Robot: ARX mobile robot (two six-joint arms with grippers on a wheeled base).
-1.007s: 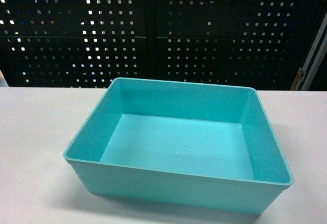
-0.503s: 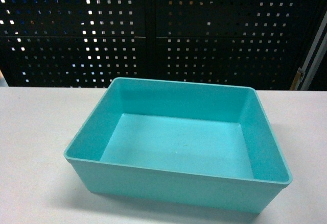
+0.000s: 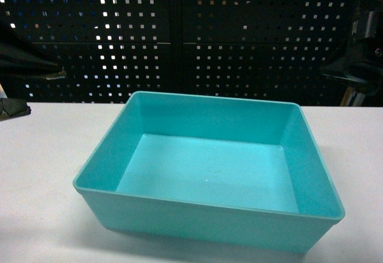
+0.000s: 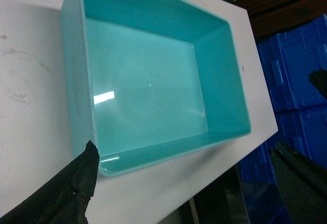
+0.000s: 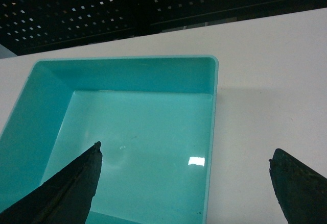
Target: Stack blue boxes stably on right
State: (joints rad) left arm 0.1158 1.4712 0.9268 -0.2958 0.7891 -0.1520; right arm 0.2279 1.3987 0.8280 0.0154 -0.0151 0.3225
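Blue box: one light turquoise tub sits in the middle of the white bench. It is open on top and has nothing in it.
Box shape: sloping walls, round corners and a thin rim that turns out.
Box from the left wrist: the tub lies close to the bench's edge.
Box from the right wrist: the tub fills the left part of the view, with bare bench to its right.
Left tool: the left tool is wide open, one finger low on the left and one low on the right. It holds nothing and hangs off to the left of the tub.
Right tool: the right tool is wide open too. Both fingers are off to the right of the tub. It holds nothing.
Arms in the head view: dark parts show at the far left edge and the far right edge, well apart from the tub.
Back wall: a black board with many small holes stands behind the bench.
Other things: big blue ribbed crates sit below and beyond the bench.
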